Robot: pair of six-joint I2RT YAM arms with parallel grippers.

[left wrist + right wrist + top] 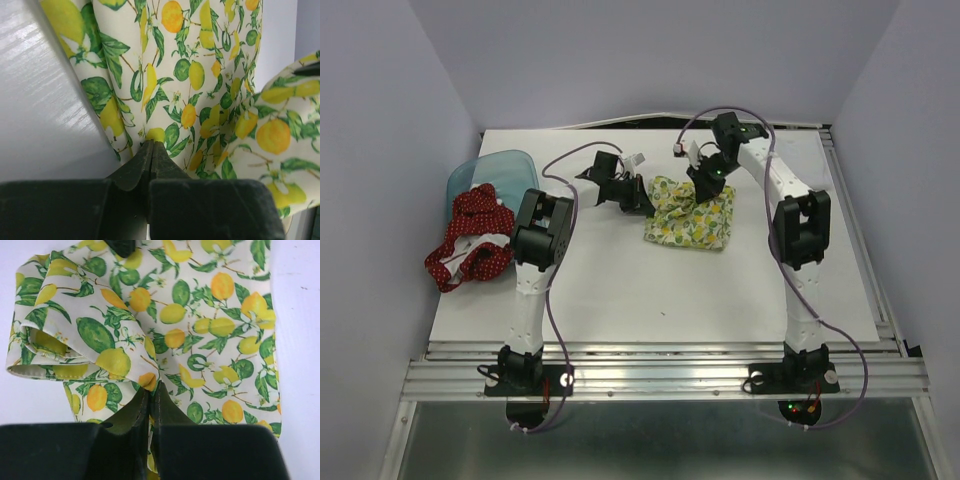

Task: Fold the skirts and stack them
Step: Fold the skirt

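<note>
Red skirt (465, 225) hides much of the bin (510, 165) (blue).

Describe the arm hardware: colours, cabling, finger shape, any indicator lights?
Matched pair. Left arm and right arm: white links, black joint housings, black bases. A mauve cable loops loosely along each. Left gripper and right gripper: matte dark, wedge-shaped fingers tapering to thin tips. Small red and green lights show at the right base.

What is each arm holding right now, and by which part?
The lemon-print skirt. The left fingers pinch a fold at its left edge; the right fingers pinch the cloth near its middle.
</note>
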